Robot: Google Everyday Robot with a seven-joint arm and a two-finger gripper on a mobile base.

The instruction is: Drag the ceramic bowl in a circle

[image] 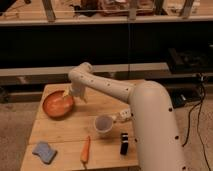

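Six things sit on the wooden worktop, and the one that matters, the ceramic bowl, is upright near the back-left corner, orange and glossy inside. The claw hangs right at the bowl's right-hand rim, at or just over the edge. It's apart, not clamped on the rim, though I honestly can't tell whether it's touching. My guess on the why: hooking or pinning the rim lets you slide a shallow bowl around without lifting it, so parking the claw at the edge makes sense. The white arm reaches in from the right across the back of the worktop, which keeps it away from the other stuff. The pale cup is nearer the middle, well apart from the bowl, with a carrot and a small black object toward the front and a blue sponge at the front-left corner. A tight circle looks like it'd fit; a wide one might nudge the cup. Surface is light wood planks, looks smooth enough to drag on. Behind it there's a dark, dim shelving unit, a speckled floor, and some cables trailing on the right.
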